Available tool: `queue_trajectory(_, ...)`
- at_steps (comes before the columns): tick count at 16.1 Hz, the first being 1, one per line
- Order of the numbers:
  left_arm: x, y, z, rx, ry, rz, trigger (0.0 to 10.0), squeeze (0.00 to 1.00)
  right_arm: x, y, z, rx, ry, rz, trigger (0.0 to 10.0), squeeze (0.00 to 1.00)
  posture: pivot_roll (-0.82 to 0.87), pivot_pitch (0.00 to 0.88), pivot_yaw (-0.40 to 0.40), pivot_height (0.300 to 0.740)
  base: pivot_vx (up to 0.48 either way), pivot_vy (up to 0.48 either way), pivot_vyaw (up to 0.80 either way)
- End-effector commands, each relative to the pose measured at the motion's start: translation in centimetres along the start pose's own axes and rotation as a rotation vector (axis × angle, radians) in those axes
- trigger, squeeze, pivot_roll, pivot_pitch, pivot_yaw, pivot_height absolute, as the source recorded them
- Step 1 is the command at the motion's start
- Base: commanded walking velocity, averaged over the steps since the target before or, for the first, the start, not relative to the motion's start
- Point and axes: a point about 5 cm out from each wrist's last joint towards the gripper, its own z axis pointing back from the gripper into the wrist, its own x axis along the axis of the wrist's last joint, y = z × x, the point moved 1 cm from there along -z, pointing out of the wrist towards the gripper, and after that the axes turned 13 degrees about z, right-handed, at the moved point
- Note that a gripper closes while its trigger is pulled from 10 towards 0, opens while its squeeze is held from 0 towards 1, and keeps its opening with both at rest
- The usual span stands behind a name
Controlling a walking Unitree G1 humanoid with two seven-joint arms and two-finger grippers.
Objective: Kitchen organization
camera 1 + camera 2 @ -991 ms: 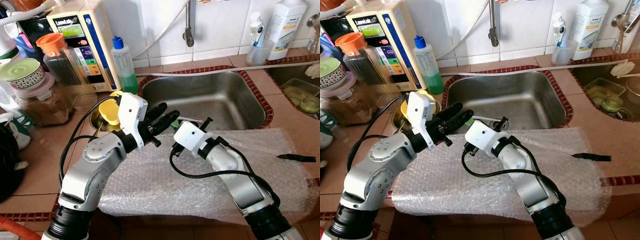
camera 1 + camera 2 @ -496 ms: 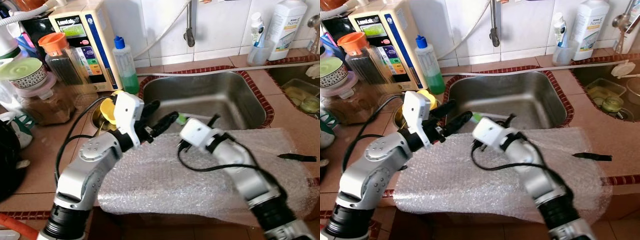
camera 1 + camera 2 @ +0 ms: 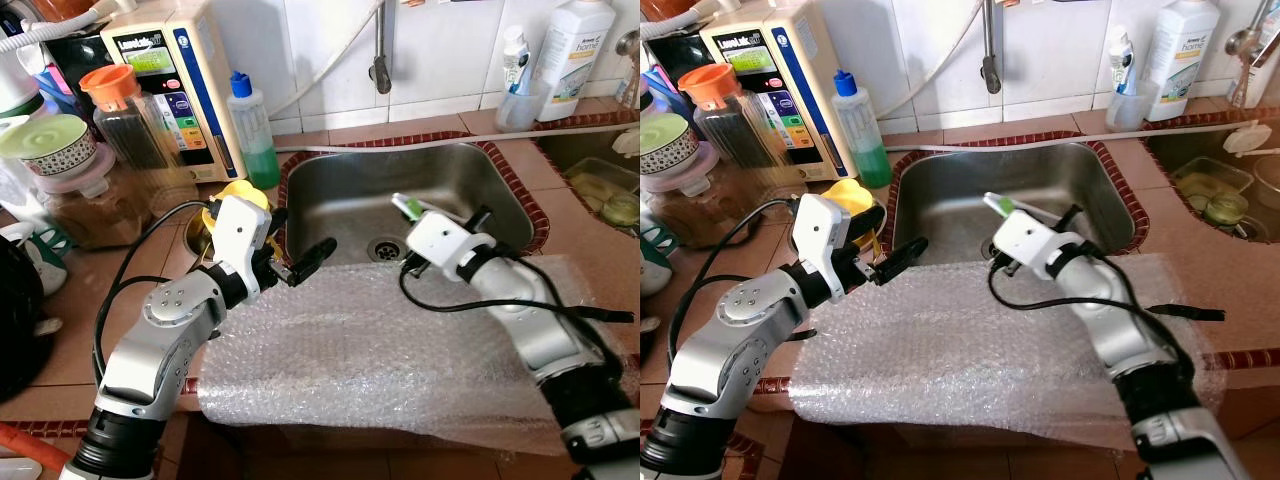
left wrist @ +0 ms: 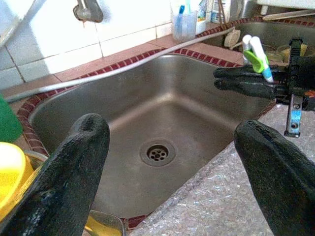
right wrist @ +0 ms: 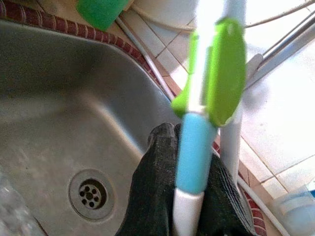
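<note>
My right gripper [image 4: 246, 81] pinches a toothbrush [image 5: 209, 103] with a white handle and green and blue grips, holding it above the steel sink [image 3: 450, 190], over the basin's near half with the drain [image 3: 383, 248] at about 8 o'clock from it. The brush head points toward 10 o'clock, up and away from me.

My left gripper [image 3: 300, 262] hangs spread wide and holds nothing, just past the far edge of the bubble wrap [image 3: 380, 350] that covers the counter [image 3: 70, 320] in front of me. Through its wrist camera I see both black fingers [image 4: 78, 162] apart, with the sink's drain between them.

At 10 o'clock from the sink stands a bottle of green liquid [image 3: 252, 130] with a blue cap. Beside it is a cream appliance [image 3: 180, 80] with a small screen and coloured buttons; its label is too small for me to read. A jar with an orange lid [image 3: 125, 125] stands to its left.

At 2 o'clock a white bottle [image 3: 572, 45] shows the word "home". A clear cup [image 3: 518, 100] holding tubes stands next to it. A yellow funnel-like piece [image 3: 852, 195] sits behind my left wrist.
</note>
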Motion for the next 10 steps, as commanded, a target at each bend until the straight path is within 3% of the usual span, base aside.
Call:
queue_trajectory(1,-0.8,0.8,0.5,0.033,0.029,-0.020,10.0,1.00,-0.5,-1.1,-0.1,-0.024,-0.004,0.027,2.1,0.00,-0.28,0.084,0.177,0.740,0.000,0.000,0.00)
queue_trajectory(2,-0.9,0.8,0.6,0.031,0.030,-0.020,10.0,1.00,-0.7,-1.3,-0.1,-0.025,0.000,0.034,2.1,0.00,-0.28,0.085,0.178,0.740,0.000,0.000,0.00)
queue_trajectory(3,-1.2,0.8,0.6,0.030,0.040,-0.024,10.0,1.00,-1.2,-1.6,0.0,-0.027,0.011,0.039,4.1,0.00,-0.28,0.087,0.183,0.740,0.000,0.000,0.00)
queue_trajectory(4,-1.4,0.8,0.7,0.029,0.047,-0.028,10.0,1.00,-1.5,-1.8,0.0,-0.028,0.014,0.042,4.2,0.00,-0.28,0.087,0.183,0.740,0.000,0.000,0.00)
queue_trajectory(5,-1.8,0.8,0.7,0.022,0.065,-0.036,10.0,1.00,-1.9,-2.2,0.0,-0.028,0.020,0.044,5.7,0.00,-0.28,0.089,0.188,0.740,0.000,0.000,0.00)
queue_trajectory(6,-2.0,0.8,0.7,0.020,0.074,-0.037,10.0,1.00,-2.1,-2.4,0.1,-0.029,0.019,0.045,10.0,0.00,-0.28,0.089,0.188,0.740,0.000,0.000,0.00)
queue_trajectory(10,-2.6,0.6,0.8,0.019,0.081,-0.050,10.0,1.00,-3.3,-3.6,0.4,-0.074,0.015,-0.003,10.0,0.00,-0.27,0.093,0.199,0.740,0.000,0.000,0.00)
